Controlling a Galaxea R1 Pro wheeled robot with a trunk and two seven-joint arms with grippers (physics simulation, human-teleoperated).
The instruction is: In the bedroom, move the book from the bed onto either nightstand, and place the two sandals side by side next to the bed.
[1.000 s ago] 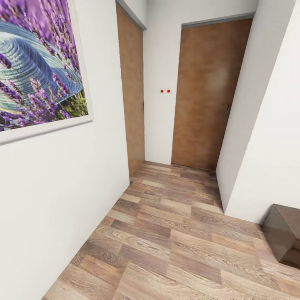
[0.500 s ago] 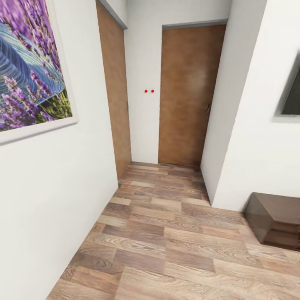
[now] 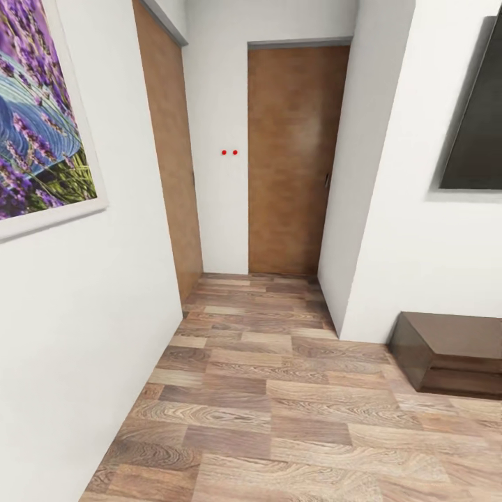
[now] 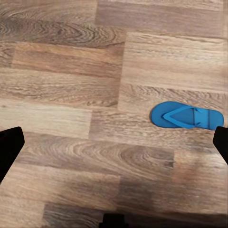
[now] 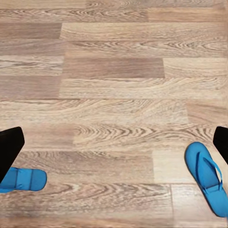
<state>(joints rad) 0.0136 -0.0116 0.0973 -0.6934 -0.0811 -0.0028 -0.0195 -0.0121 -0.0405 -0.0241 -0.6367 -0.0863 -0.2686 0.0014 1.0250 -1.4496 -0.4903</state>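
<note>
A: What's showing under the left arm?
B: One blue sandal [image 4: 187, 116] is lying flat on the wood-plank floor [image 4: 71, 85], strap side up.
A: And the left gripper [image 4: 114, 142]?
B: Its dark fingertips [image 4: 9, 145] are sitting wide apart, gripping nothing.
</note>
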